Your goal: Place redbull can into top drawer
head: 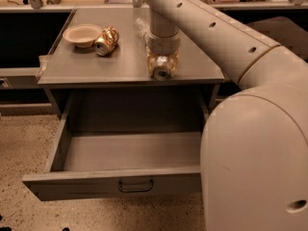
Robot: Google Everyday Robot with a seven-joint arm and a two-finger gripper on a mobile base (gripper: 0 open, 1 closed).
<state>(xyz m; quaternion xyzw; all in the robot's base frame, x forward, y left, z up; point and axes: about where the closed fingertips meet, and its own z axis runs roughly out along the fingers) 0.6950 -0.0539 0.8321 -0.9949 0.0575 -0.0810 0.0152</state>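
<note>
The pincer [162,65] stands straight down over the redbull can [162,74], one finger to each side, still closing and not yet pinching the can. The can lies on its side on the worktop [96,69], near the front edge, with its dark round end facing the camera. It is not yet lifted: its underside appears to rest on the worktop.

Positions relative to the redbull can:
- Arm [207,25]: rises directly above the can, then bends away to its right.
- Clear plastic bottle [143,27]: just behind the can and slightly left, partly hidden by the arm.
- Gold can [106,40]: behind and to the left, well apart, lying on its side.
- Bowl [82,34]: further left again, just beside the gold can.
- Top drawer [86,189]: below and in front of the can, pulled fully out, with its bar handle [135,186] at the middle of the front panel.

Step in hand, as judged: grasp closing, lift pending.

Next move, as judged: finish closing on the can, raise it clear of the worktop edge, carry it forward past that edge, then lower it over the drawer floor before release. The grip is across a round body, so the can may roll or slip if the lift is abrupt; raise it slowly and keep the path short
</note>
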